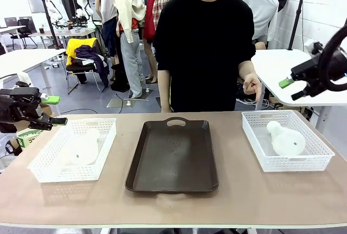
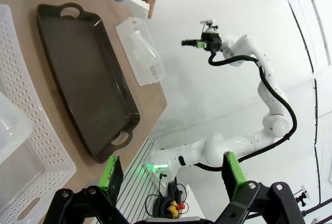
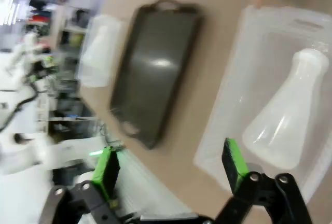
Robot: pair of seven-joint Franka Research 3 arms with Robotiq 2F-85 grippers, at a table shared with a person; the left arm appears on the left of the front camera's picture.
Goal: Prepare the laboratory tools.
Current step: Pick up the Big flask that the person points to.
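R gripper (image 1: 291, 89), fingers spread, is hovering well above right flask (image 1: 287, 139) lying in its basket (image 1: 320, 158); L gripper (image 1: 54, 110), spread too, is hanging beside left flask (image 1: 81, 147), not touching.

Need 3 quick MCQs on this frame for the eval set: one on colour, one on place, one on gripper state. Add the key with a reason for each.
1. The tray in the middle of the table is:
A. white
B. dark brown
C. green

2. The flask on the robot's right lies:
A. on the tray
B. in the right basket
C. on the floor

3. The right gripper is:
A. shut on the flask
B. shut on a tray handle
C. open, holding nothing

Key:
1 B: the front view shows it dark brown between the two white baskets.
2 B: it lies on its side inside the mesh walls.
3 C: its jaws stand apart in the air with nothing between them.
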